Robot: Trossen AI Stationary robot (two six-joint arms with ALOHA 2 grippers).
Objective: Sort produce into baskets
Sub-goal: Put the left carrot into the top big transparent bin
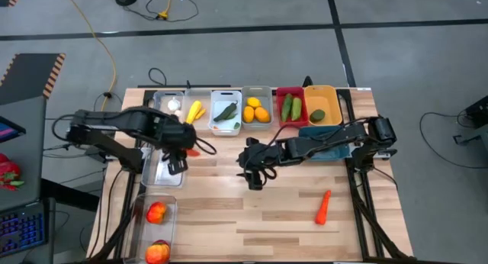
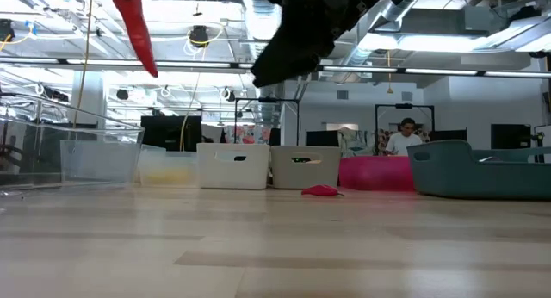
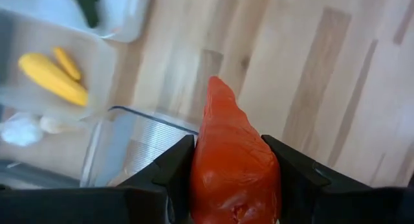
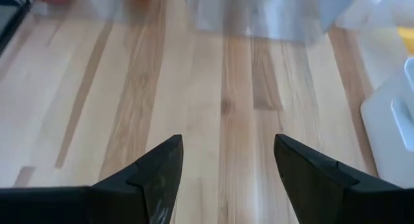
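Left tool point(image 3: 236, 185): fingers clamped on either side of a red-orange carrot point(image 3: 233, 159), whose pointed tip projects beyond them. In the high view this tool point(image 1: 191, 146) sits left of centre, the carrot's tip pointing toward the frame's centre, with the left arm reaching in from the left edge of the desk point(image 1: 252, 218). Directly beside it lies an empty clear basket point(image 3: 136, 149); farther off, a clear basket holding yellow pieces point(image 3: 52, 75).

Right tool point(image 4: 226, 166): fingers apart, nothing between them, bare desk boards beneath. In the high view it point(image 1: 255, 169) lies at mid-frame, its arm stretched in horizontally from the right side.

Surroundings: a row of baskets along the upper edge of the desk, including a white basket point(image 1: 226, 111) with green pieces and a red basket point(image 1: 290, 107) with cucumbers. A second carrot point(image 1: 323, 207) lies loose at lower right. Red-yellow fruits point(image 1: 156, 212) occupy a clear basket at lower left.
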